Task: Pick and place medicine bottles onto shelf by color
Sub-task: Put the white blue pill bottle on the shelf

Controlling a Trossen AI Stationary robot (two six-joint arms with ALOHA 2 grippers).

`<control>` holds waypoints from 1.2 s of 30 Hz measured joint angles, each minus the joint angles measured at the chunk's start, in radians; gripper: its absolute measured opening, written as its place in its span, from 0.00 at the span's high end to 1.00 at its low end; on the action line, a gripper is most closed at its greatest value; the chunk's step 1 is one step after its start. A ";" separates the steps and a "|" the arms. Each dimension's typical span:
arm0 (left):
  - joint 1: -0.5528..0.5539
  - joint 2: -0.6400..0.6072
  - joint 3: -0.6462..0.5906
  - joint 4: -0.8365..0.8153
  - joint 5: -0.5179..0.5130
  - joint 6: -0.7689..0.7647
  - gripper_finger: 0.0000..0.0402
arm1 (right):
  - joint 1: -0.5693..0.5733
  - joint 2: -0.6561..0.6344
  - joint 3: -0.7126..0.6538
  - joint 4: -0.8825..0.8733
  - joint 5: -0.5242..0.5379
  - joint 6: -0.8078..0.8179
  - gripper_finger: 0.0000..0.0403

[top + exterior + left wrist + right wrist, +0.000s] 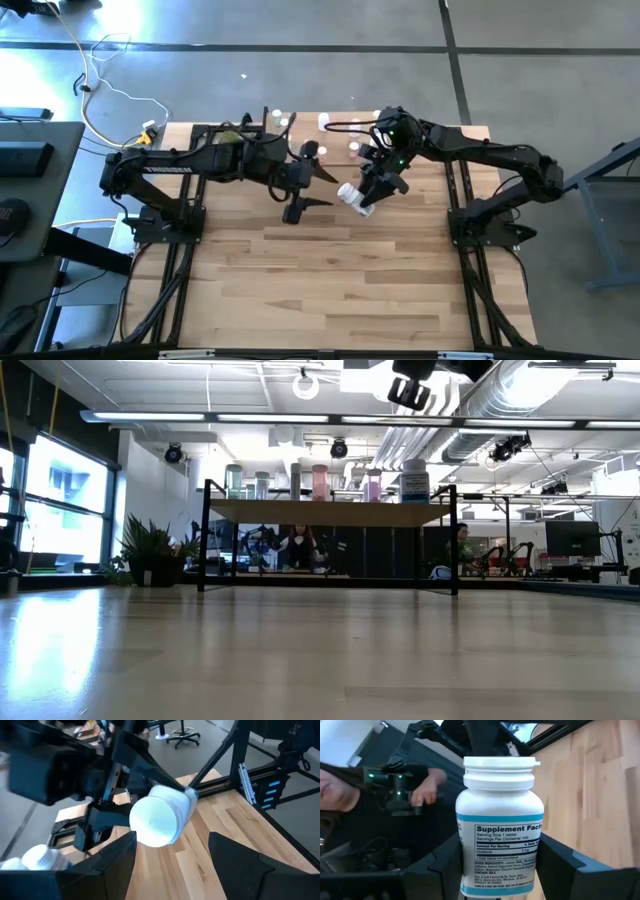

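Right gripper [362, 197] clamps a white blue-labelled medicine bottle [499, 827]; left gripper [318, 187] is part open, empty.
Both hang above the pale plank tabletop [330, 270], just before the light-wood shelf [330, 513].

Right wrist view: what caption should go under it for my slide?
Right gripper holds a white plastic medicine bottle with a blue-banded label above the wooden tabletop.

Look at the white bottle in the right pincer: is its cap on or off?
On. The white bottle held in the right pincer shows its ribbed white cap seated on the neck.
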 joint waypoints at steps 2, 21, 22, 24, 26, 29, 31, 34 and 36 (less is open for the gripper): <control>-0.004 0.016 0.000 0.007 0.001 0.000 0.41 | 0.005 0.000 0.000 0.000 -0.004 0.021 0.53; -0.014 0.064 0.001 0.129 0.149 -0.052 0.41 | 0.071 0.001 0.000 -0.007 -0.024 0.071 0.53; -0.015 0.066 0.000 0.126 0.149 -0.052 0.41 | 0.071 0.002 0.000 -0.006 -0.023 0.071 0.53; -0.016 0.069 0.000 0.130 0.146 -0.052 0.41 | 0.073 0.002 0.000 0.002 -0.023 0.085 0.53; -0.018 0.079 0.000 0.153 0.150 -0.056 0.41 | 0.077 0.002 0.000 0.007 -0.027 0.099 0.53; -0.019 0.084 0.000 0.175 0.153 -0.064 0.41 | 0.085 0.002 0.000 0.005 -0.029 0.105 0.53; -0.019 0.096 0.001 0.213 0.152 -0.063 0.41 | 0.089 0.000 0.000 0.016 -0.016 0.109 0.53; -0.015 0.100 -0.002 0.196 0.141 -0.063 0.41 | 0.101 0.003 0.000 0.008 -0.010 0.118 0.53; -0.011 0.097 -0.001 0.196 0.142 -0.072 0.41 | 0.109 0.002 0.000 0.010 -0.011 0.131 0.53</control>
